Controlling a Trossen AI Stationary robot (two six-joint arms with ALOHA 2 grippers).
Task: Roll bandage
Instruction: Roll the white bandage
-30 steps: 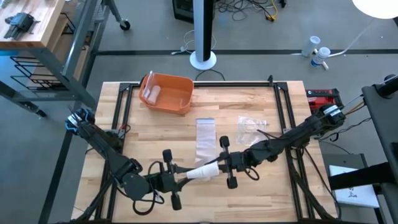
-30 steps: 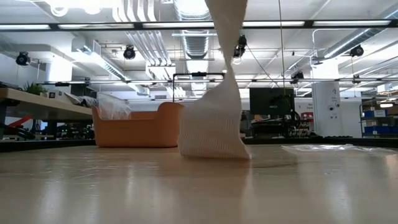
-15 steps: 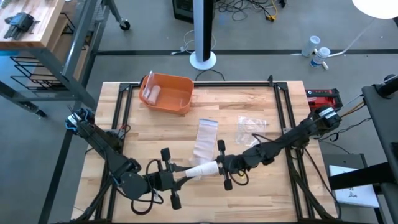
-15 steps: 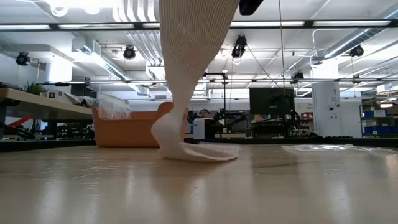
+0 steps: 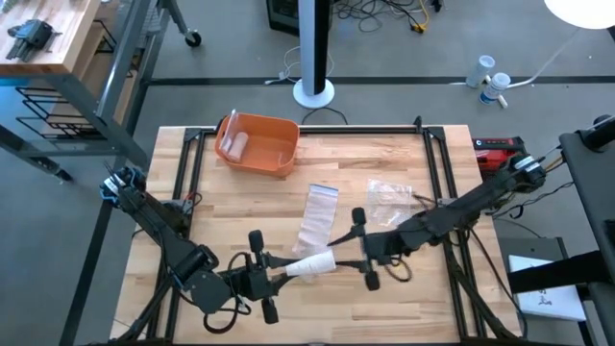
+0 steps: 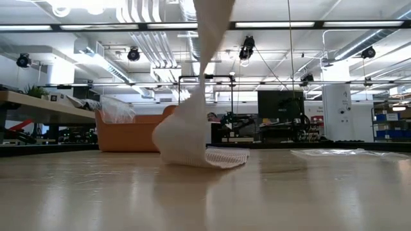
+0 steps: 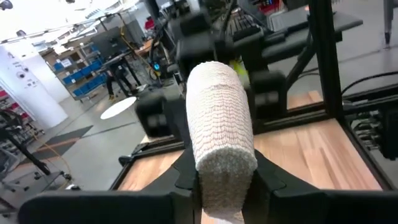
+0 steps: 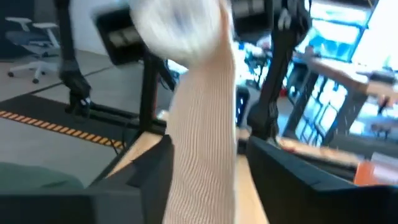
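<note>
A white bandage is partly wound into a roll (image 5: 313, 264) over the near middle of the table. My left gripper (image 5: 288, 270) is shut on that roll, seen close up as a ribbed roll (image 7: 219, 134). My right gripper (image 5: 344, 255) faces it from the right, open around the loose strip (image 8: 202, 134). The strip hangs down (image 6: 192, 115), and its free end (image 5: 319, 213) lies flat on the wood. My left gripper pinches the roll's near end (image 7: 219, 177) between its two fingers, one on each side, coming level from the table's left. The roll sticks out along the fingers, lifted clear of the table. My right gripper has the unrolled strip (image 8: 200, 180) between its two fingers, coming level from the right. The strip runs from the roll through the fingers and drops to the table, where its end rests (image 6: 221, 156).
An orange bin (image 5: 261, 146) with a clear packet inside stands at the far left of the table. An empty clear wrapper (image 5: 389, 198) lies right of the strip's end. Black frame rails (image 5: 437, 183) run along the table's sides.
My right gripper went a little toward the table's left, then back toward the right, its fingers now open around the strip. The hanging strip swung and twisted, and its end on the table slid and turned slightly. The roll stayed in my left gripper.
</note>
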